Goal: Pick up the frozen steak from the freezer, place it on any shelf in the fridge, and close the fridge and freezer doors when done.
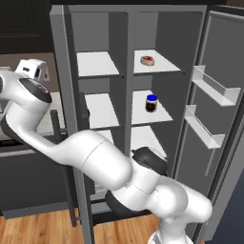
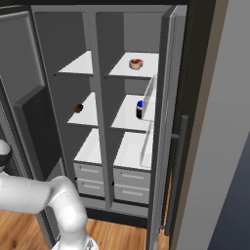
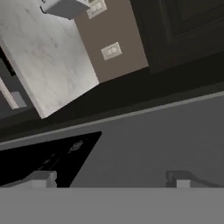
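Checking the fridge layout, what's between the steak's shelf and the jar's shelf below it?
Bare. In the left base view, nothing but the grey back wall lies between the steak on its shelf and the jar.

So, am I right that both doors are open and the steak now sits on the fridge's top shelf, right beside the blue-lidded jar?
Not quite. Both doors are open and the steak is on the fridge's top shelf, but the blue-lidded jar is not beside it: it stands one shelf lower. The left base view shows this plainly, and the right base view agrees.
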Motion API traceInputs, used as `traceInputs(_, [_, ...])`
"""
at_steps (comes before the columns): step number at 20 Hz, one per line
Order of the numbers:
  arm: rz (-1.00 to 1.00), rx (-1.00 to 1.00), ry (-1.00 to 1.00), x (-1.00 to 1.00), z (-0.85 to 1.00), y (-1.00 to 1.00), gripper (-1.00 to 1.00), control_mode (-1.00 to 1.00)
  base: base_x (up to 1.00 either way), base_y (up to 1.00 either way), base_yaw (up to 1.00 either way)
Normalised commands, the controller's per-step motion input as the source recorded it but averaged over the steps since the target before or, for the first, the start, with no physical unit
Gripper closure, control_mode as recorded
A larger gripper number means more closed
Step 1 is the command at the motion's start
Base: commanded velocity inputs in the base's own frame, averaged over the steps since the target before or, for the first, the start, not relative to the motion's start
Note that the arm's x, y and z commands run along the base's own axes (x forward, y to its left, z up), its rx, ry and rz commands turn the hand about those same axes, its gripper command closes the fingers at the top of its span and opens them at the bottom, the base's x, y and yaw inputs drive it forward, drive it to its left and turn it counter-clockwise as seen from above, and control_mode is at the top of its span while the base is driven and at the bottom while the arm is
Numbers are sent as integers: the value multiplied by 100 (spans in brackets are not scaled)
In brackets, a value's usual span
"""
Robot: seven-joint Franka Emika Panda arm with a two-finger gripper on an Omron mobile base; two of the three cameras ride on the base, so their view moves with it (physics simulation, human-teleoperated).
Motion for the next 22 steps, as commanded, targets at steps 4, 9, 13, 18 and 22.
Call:
traceInputs(4, [0,0,9,46,-14,-48,-100,-100,0,0,0])
traceInputs(9, [0,0,4,28,-10,-68,-100,-100,0,0,0])
traceInputs(13, [0,0,-1,0,-1,-70,-100,-100,0,0,0])
traceInputs(18, [0,0,-7,-10,0,-67,-100,-100,0,0,0])
traceInputs(22, [0,0,-5,-3,0,-69,-100,-100,0,0,0])
